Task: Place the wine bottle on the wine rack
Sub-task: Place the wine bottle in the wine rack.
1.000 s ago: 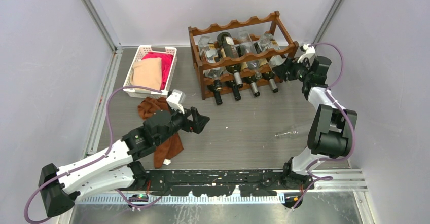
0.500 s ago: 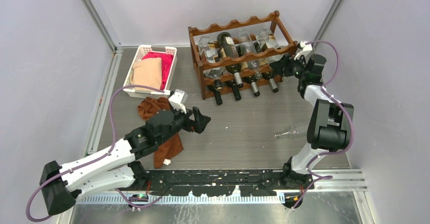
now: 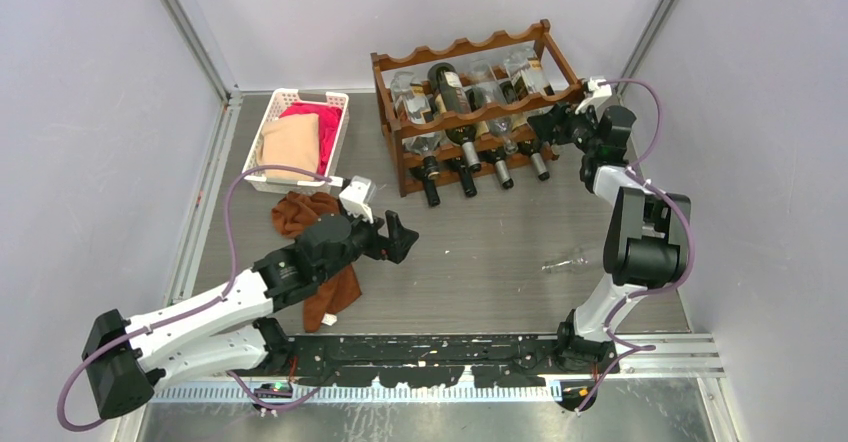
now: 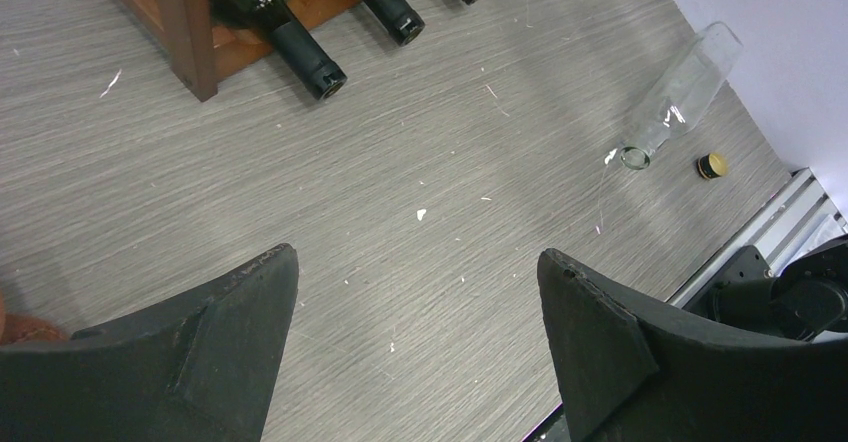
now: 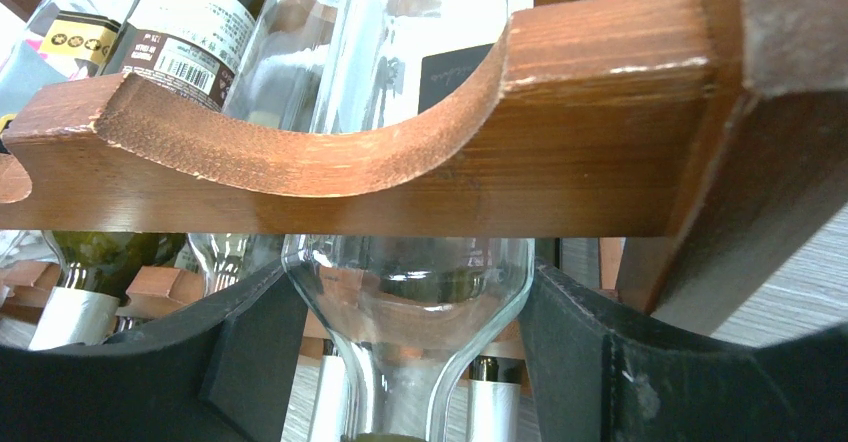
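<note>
- Since a second ago, your right gripper point(image 3: 553, 122) has pushed in toward the right end of the wine rack point(image 3: 470, 112), carrying the clear wine bottle point(image 5: 408, 307) deeper into the upper tier. Your left arm has crept slightly toward the table's middle.
- Your right jaws pinch the wine bottle at its shoulder, with a black finger point(image 5: 235, 362) against each side.
- The wine bottle lies tilted at the rack's rightmost scallop. Its body is past the front rail and its neck points back at your gripper. You cannot tell whether it rests on the rail.
- The wine rack stands at the table's far edge, toward the far right corner. Other bottles point(image 3: 452, 97) lie in its slots.
- Your left gripper point(image 4: 415, 257) hangs over the bare table point(image 4: 400, 162) near its middle, jaws spread with nothing between them.
- A second clear bottle point(image 4: 680, 92) lies on the table toward the right edge, with a small cap point(image 4: 711, 166) just beside its mouth.
- A brown cloth point(image 3: 305, 212) lies under your left arm. A white basket point(image 3: 290, 99) of cloths sits by the far left corner.
</note>
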`<state>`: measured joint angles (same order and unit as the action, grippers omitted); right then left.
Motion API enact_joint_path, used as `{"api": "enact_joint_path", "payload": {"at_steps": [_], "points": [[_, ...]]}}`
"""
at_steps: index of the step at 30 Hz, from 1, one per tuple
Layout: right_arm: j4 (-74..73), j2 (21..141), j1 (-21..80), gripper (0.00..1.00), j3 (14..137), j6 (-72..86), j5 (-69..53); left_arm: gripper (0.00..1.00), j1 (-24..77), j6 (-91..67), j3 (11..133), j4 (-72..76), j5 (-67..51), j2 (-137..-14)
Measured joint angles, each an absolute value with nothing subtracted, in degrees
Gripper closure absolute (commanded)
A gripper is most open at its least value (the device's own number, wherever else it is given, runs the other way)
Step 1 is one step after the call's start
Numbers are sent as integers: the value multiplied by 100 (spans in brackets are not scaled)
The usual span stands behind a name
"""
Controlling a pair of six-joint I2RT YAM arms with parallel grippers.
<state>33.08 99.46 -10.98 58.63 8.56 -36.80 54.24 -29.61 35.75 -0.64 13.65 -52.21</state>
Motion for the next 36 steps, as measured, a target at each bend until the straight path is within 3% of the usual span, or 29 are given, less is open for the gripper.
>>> {"api": "enact_joint_path", "payload": {"at_steps": [25, 36], "points": [[3614, 10165, -945, 91, 5972, 1081, -3378, 13, 5424, -2902, 3741, 189, 1133, -5575], [2950, 9828, -716, 90, 5948, 150, -2633, 13, 5424, -2827, 3741, 342, 991, -5590]]}}
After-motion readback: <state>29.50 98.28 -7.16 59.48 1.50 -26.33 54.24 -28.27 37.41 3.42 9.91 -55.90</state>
